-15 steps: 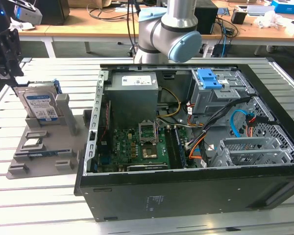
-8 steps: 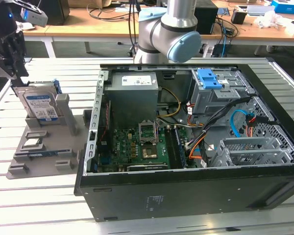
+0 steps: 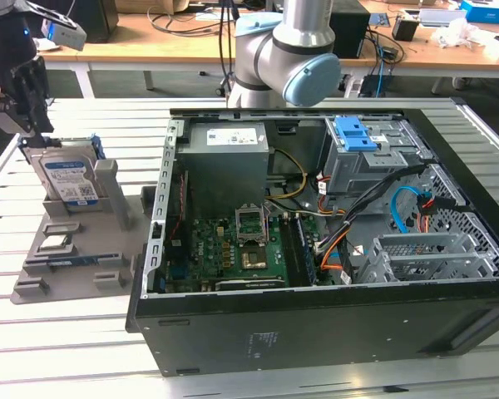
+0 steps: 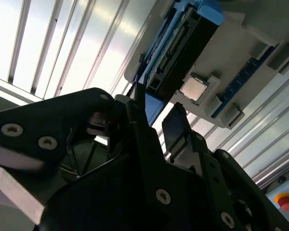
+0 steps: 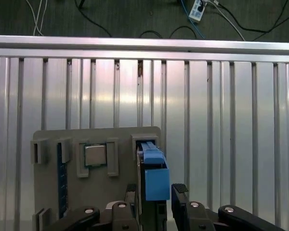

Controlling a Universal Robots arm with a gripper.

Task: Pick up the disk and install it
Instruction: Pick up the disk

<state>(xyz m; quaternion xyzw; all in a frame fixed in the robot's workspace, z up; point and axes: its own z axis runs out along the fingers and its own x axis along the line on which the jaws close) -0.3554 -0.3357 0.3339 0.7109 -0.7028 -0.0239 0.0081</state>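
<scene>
Fig. The disk (image 3: pixel 69 176), a flat silver-metal hard drive with a white-and-blue label and a blue plastic carrier frame, is shown standing on edge in a grey plastic fixture (image 3: pixel 91 237) on the slatted aluminium table (image 3: pixel 58 349). It lies to the exterior view's left of the open black computer case (image 3: pixel 316 332). The black gripper (image 5: pixel 154 190) is seen released, its fingers (image 5: pixel 179 192) placed either side of the disk's upper edge.

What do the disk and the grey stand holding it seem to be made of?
The disk: silvery metal casing with a dull sheen, paper-looking white-and-blue label, blue frame probably plastic. The stand: matte grey, evenly coloured, likely plastic.
</scene>
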